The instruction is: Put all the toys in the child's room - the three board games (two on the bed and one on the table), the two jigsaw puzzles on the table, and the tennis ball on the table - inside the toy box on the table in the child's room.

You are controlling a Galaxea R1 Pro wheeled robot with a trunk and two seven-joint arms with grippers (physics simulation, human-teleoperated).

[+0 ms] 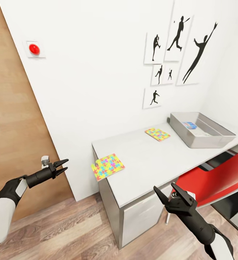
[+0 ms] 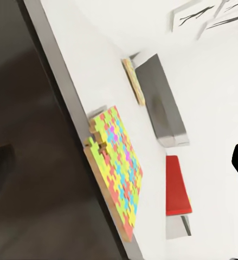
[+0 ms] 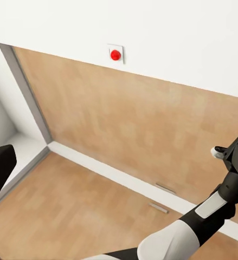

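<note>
The long white-topped table with grey sides (image 1: 148, 169) is seen against the white wall. On its far end, the grey lidless toy box with sloping sides (image 1: 191, 139) is set; a blue printed board game (image 1: 190, 125) and a pale flat item are seen inside it.

Two thin square jigsaw puzzles of multicoloured interlocking pieces are left on the top. The nearer puzzle (image 1: 107, 166) is placed at the table's corner, with one edge projecting past the rim; in the left wrist view this overhang (image 2: 117, 172) is confirmed. The farther puzzle (image 1: 157, 134) is laid flat near the toy box.

The mats are judged light, thin and somewhat flexible, with pieces that may separate under bending. A hold on the projecting edge of the nearer mat is advised, one finger above and one below.

The left gripper (image 1: 63, 166) is held off the table's corner, near the overhang, fingers spread and empty. The right gripper (image 1: 168, 190) is held before the table front, fingers likewise parted, nothing between them.
</note>
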